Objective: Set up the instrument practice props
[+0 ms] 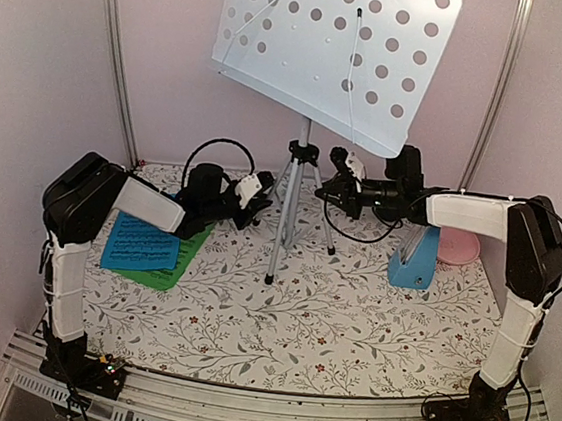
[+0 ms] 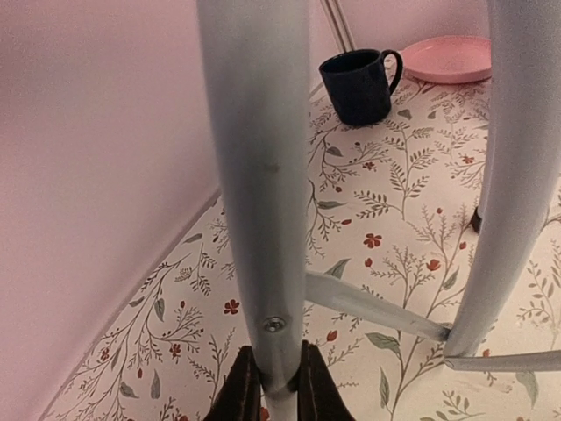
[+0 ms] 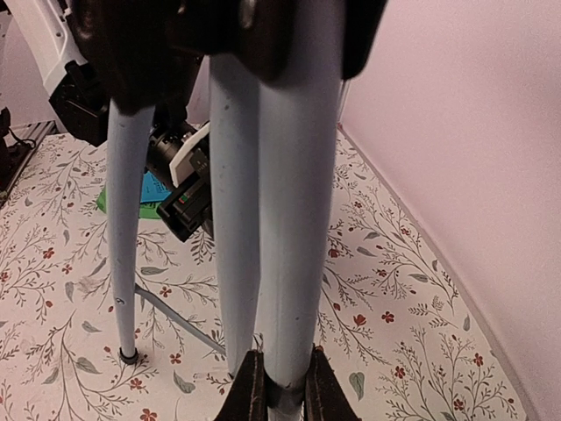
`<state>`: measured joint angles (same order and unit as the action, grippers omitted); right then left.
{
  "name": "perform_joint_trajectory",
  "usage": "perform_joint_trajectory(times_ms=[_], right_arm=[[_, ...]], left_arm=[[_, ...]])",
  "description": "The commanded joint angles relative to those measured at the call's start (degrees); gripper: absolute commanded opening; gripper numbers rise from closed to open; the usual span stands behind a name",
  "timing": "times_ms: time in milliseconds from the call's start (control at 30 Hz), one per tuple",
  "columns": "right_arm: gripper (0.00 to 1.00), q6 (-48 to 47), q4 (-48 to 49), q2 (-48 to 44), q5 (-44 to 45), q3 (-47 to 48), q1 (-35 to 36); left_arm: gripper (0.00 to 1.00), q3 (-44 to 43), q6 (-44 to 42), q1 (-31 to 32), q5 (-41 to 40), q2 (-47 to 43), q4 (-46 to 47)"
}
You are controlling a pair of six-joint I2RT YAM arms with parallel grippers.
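The pale blue-grey perforated music stand (image 1: 334, 45) stands upright on its silver tripod (image 1: 295, 197) at the back middle. My left gripper (image 1: 262, 201) is shut on the tripod's left leg (image 2: 259, 175), which sits between its jaws in the left wrist view (image 2: 273, 395). My right gripper (image 1: 329, 190) is shut on another tripod leg (image 3: 294, 219), seen between its jaws in the right wrist view (image 3: 280, 390). The blue music sheet (image 1: 141, 246) lies on the green one (image 1: 176, 268) at the left. The small blue pyramid metronome (image 1: 414, 263) stands at the right.
A pink plate (image 1: 460, 247) lies behind the metronome near the right wall. A dark blue mug (image 2: 359, 83) stands next to the plate (image 2: 447, 57) in the left wrist view. Pink walls close in on the floral table (image 1: 329, 326) on three sides.
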<state>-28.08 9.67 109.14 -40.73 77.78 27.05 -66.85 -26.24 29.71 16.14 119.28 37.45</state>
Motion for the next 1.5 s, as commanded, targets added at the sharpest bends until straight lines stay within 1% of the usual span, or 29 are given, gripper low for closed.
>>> perform_joint_trajectory(times_ms=[0,167,300,367,500,600,767,833,933,1100,1300,1400,1467], right_arm=[[0.00,-3.58,-5.28,3.31,8.37,2.02,-3.53],[0.00,-3.81,-5.60,5.39,8.63,3.18,-1.88],[0.00,-3.82,-6.18,6.61,8.70,4.37,-0.49],[0.00,-3.75,-6.31,6.77,8.72,4.73,0.14],[0.00,-3.66,-6.32,6.87,8.75,4.67,0.95],[0.00,-3.74,-6.31,6.88,8.93,4.19,1.24],[0.00,-3.67,-5.74,6.42,8.85,3.19,1.34],[0.00,-3.65,-5.70,6.20,8.83,2.99,1.34],[0.00,-3.63,-5.43,5.30,9.23,2.53,1.34],[0.00,-3.82,-5.14,4.35,9.90,1.73,1.35],[0.00,-3.75,-4.86,3.98,10.07,1.33,1.34],[0.00,-3.81,-4.80,3.72,10.29,1.03,1.34],[0.00,-3.87,-4.67,3.67,10.60,0.97,1.33]], left_arm=[[0.00,-2.08,-1.87,-4.32,-4.08,1.34,-0.57],[0.00,-1.61,1.48,-4.27,-2.75,1.06,-0.18],[0.18,-0.47,5.02,-4.23,-2.73,0.44,0.35],[0.29,1.14,7.34,-4.23,-2.64,-0.95,0.91],[0.49,7.76,11.87,-3.57,-2.20,-7.13,3.88],[0.57,13.61,14.30,-1.73,-3.66,-13.16,4.99],[0.59,22.52,18.23,4.01,-2.09,-19.07,6.00],[0.59,24.30,20.12,6.81,-0.89,-19.55,5.64],[0.59,25.63,23.87,10.59,-1.35,-18.72,6.66],[0.59,25.28,30.70,13.14,-2.68,-14.79,10.75],[0.60,21.64,32.93,13.81,-1.85,-8.50,11.51],[0.58,20.99,34.12,13.84,-2.20,-7.19,12.89],[0.55,20.14,34.53,13.81,-2.24,-4.74,12.22]])
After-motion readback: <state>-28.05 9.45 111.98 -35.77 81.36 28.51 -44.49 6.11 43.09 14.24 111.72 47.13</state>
